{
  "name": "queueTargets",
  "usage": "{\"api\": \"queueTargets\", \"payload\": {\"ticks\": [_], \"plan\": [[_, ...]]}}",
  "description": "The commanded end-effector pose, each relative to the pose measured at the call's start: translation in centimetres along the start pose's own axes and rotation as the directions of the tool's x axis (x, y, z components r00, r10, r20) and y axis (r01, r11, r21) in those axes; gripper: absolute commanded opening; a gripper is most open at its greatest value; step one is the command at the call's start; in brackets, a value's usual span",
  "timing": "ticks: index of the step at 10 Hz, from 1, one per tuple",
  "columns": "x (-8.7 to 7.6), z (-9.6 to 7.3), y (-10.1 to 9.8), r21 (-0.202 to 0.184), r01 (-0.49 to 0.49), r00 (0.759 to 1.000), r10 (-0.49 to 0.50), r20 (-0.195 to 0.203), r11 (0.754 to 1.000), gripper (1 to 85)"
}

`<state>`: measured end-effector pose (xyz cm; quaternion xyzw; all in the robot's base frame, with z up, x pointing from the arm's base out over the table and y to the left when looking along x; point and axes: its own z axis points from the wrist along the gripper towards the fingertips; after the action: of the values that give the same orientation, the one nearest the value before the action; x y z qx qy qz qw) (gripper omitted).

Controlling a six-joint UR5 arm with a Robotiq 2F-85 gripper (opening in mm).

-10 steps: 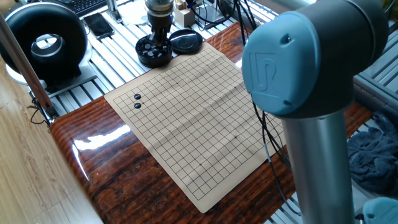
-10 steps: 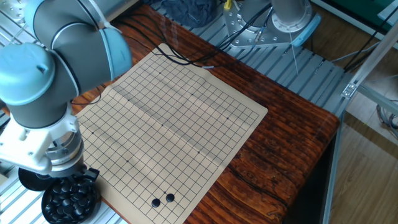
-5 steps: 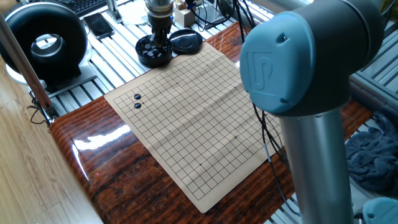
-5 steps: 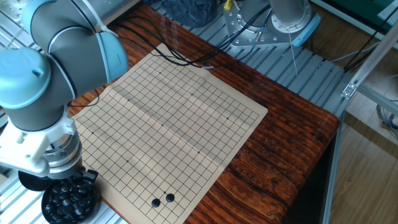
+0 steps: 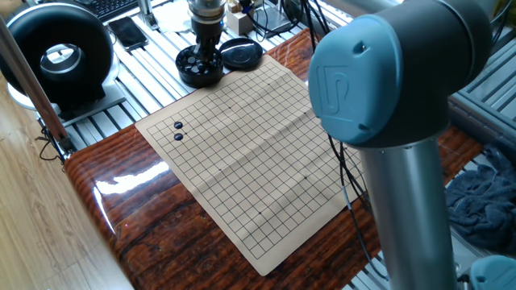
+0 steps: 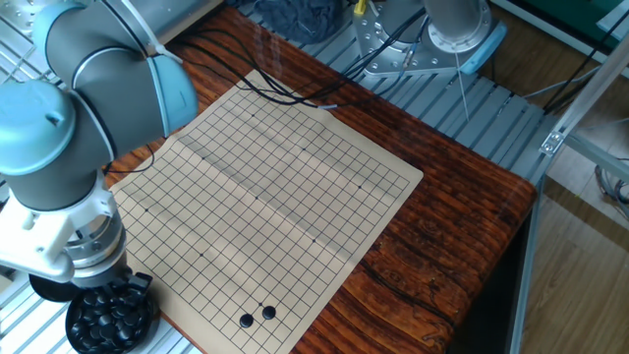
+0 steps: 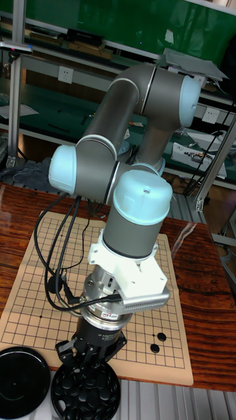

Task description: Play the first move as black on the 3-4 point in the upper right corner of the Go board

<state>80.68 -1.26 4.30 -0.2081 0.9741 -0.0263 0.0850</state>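
Stones in bowl under jaws: small, hard, glossy, slippery; pinch edges. Jaws' opening: cannot tell.

Black stones and the Go board

My bowl is full of glossy black stones. Two more black stones lie side by side on the tan, gridded Go board, near one edge. The board lies flat on the table.
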Motion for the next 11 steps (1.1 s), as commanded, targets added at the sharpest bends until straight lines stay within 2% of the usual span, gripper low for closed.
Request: {"api": "queueTargets", "payload": {"ticks": [1,4,6,11], "plan": [[-0.2,0.3,0.2,-0.032,-0.004,1.000,0.004,0.007,0.999,22.7],[0.0,0.7,0.0,-0.052,0.009,1.000,-0.009,0.001,0.999,22.7],[0.4,0.8,-0.7,-0.024,0.022,1.000,-0.022,-0.017,0.999,22.7],[0.1,0.1,0.4,-0.090,-0.003,1.000,0.003,0.000,0.996,22.7]]}}
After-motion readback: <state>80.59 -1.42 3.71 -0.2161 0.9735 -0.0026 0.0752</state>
